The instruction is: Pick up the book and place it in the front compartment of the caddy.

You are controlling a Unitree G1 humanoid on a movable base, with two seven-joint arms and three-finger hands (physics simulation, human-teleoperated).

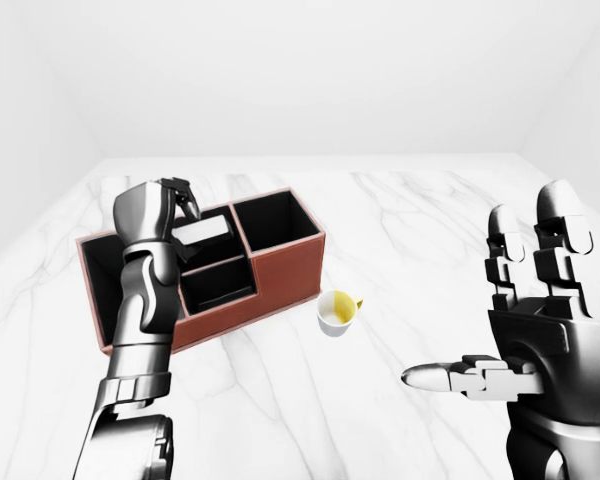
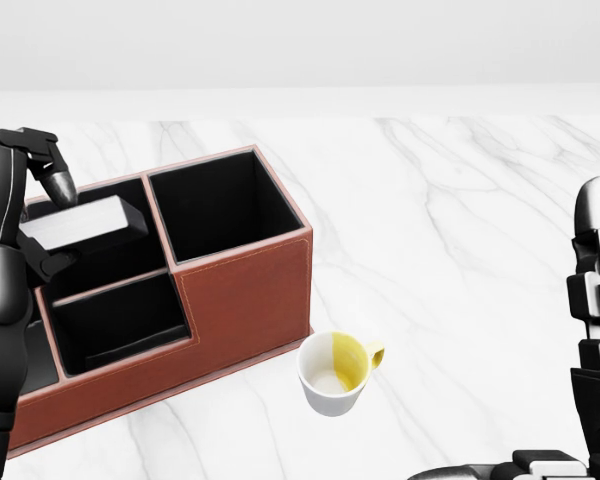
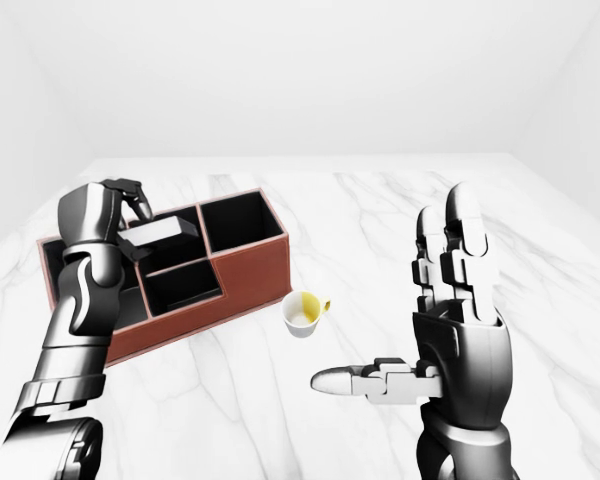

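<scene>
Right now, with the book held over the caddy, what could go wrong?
The left hand grips the book only at one end, so it could tip or slip out. It hangs over an upper compartment of the caddy in the head view, so releasing here may drop it in the wrong slot. The book looks about as long as the slot, so it might catch on a divider. The mug sits close to the caddy's corner and could get bumped.
</scene>
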